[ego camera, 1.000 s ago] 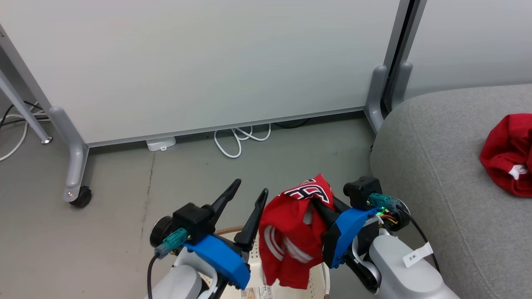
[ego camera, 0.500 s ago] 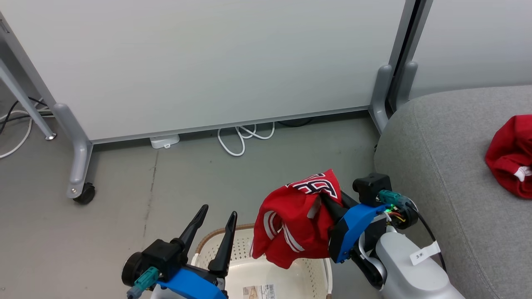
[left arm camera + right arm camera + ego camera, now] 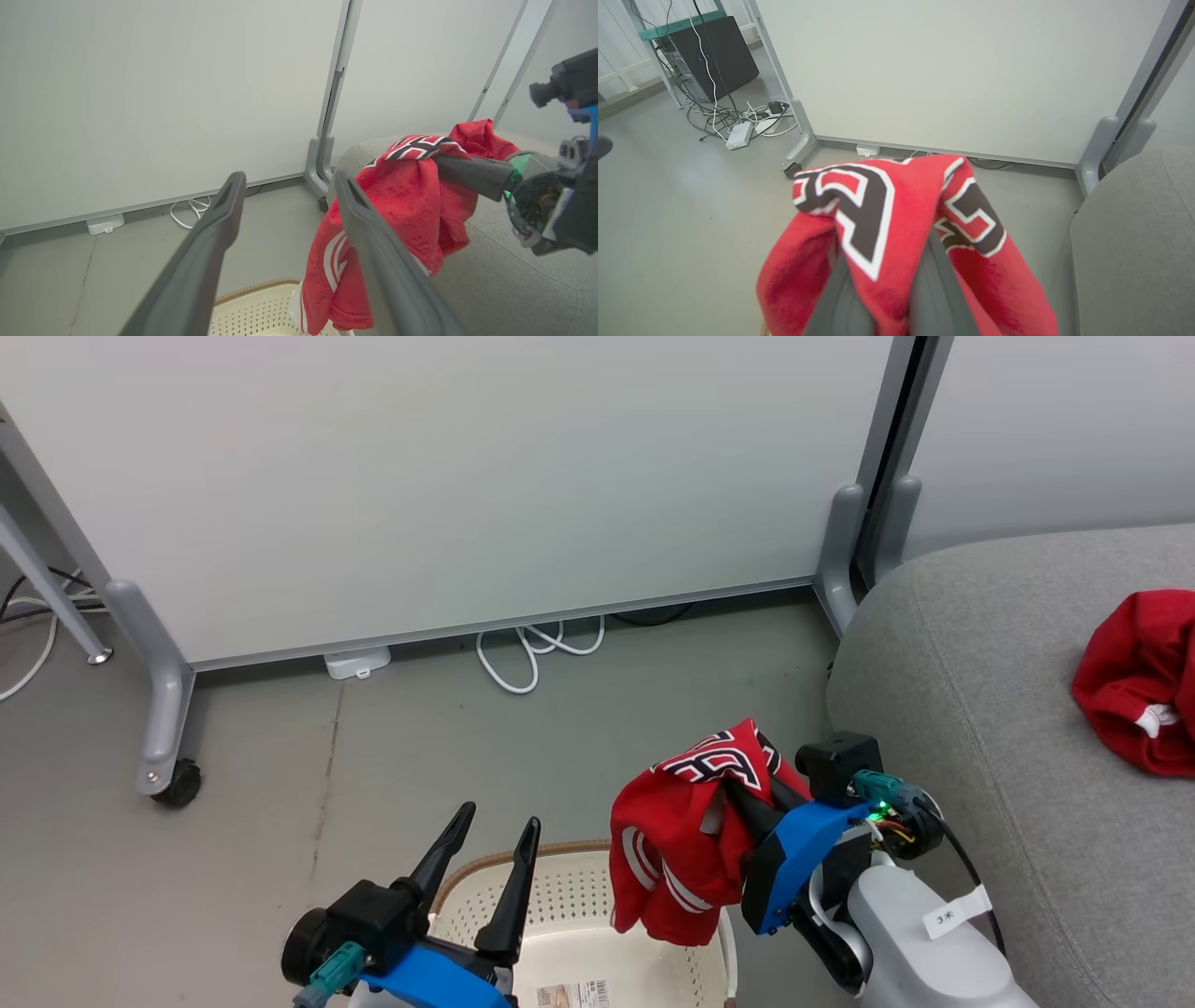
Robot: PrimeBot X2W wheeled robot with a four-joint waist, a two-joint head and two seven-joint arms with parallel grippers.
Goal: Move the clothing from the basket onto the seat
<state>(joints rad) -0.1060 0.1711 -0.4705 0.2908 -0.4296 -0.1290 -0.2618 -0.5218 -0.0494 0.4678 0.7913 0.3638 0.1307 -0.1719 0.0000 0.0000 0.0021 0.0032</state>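
Observation:
My right gripper [image 3: 733, 789] is shut on a red jersey [image 3: 686, 831] with white stripes and black-white lettering, held above the cream basket [image 3: 569, 915] at its right side. The jersey [image 3: 896, 233] drapes over my right fingers [image 3: 840, 298] and hides their tips. From the left wrist, the jersey [image 3: 397, 205] hangs off the right gripper beside my left fingers. My left gripper [image 3: 499, 821] stands open over the basket's left rim, holding nothing. A plain red garment [image 3: 1134, 677] with a white tag lies on the grey seat [image 3: 980, 691] at the right.
A white partition panel [image 3: 448, 476] on grey legs with a castor [image 3: 177, 784] stands behind. White cables [image 3: 532, 653] and a small white box [image 3: 358, 663] lie at its foot. Cables and a dark cabinet [image 3: 714, 51] sit far left in the right wrist view.
My left gripper has drawn back and down, away from the jersey, to the basket's left rim. The right gripper has carried the jersey slightly right, towards the seat. The camera shifted a little.

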